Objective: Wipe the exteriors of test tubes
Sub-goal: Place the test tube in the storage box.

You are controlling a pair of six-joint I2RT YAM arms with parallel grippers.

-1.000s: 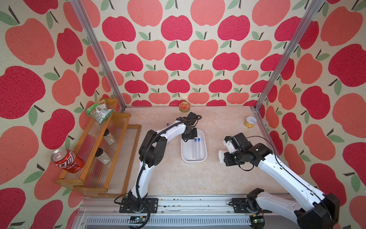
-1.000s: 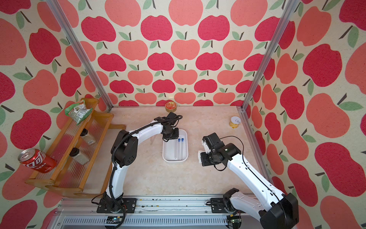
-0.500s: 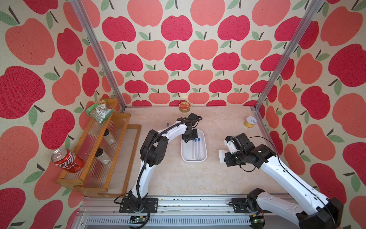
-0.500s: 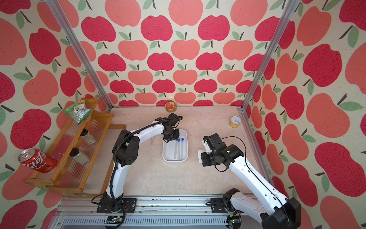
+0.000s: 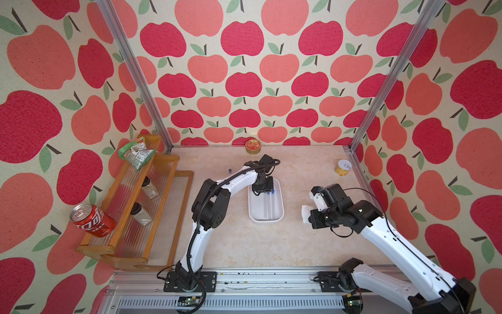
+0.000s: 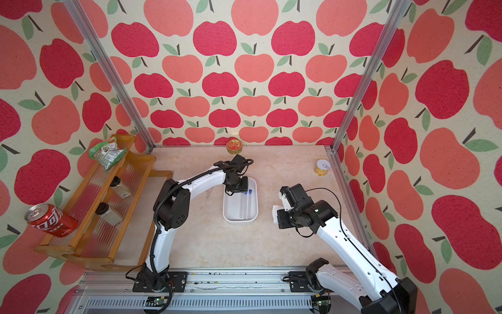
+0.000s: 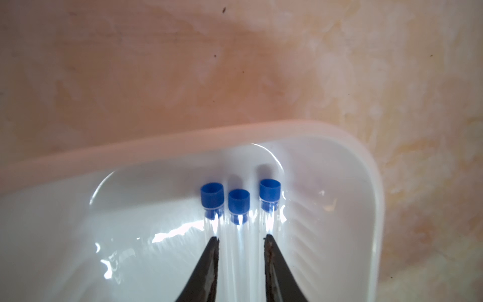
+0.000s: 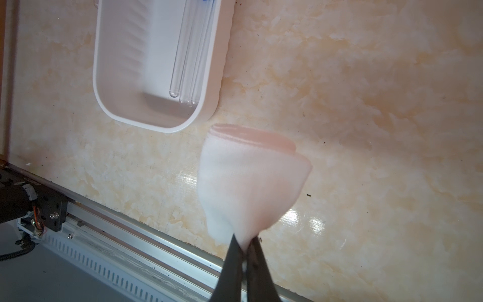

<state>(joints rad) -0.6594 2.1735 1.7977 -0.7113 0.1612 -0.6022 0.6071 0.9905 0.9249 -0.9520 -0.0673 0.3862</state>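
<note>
Your left pincer (image 7: 241, 241) stood open inside the white tray (image 7: 183, 146), its two dark fingers (image 7: 209, 266) apart and reaching down toward the tray floor. Three test tubes (image 7: 238, 235) lay side by side there, their blue caps (image 7: 239, 200) just ahead of the fingertips. The middle tube ran between the fingers with a gap on each side. The outer two lay just outside them, one by each fingertip, and I could not tell whether either was touched. In both top views this pincer sat over the capped end of the tray, and the clear tube bodies stretched from it toward the near end.

Your right pincer (image 8: 247, 247) was closed on a white cloth (image 8: 251, 183). It pinched one corner, so the rest fanned out ahead of the fingertips with the marbled tabletop (image 8: 366, 104) beyond it. The tray lay further ahead of that pincer and off to one side, apart from the cloth.
</note>
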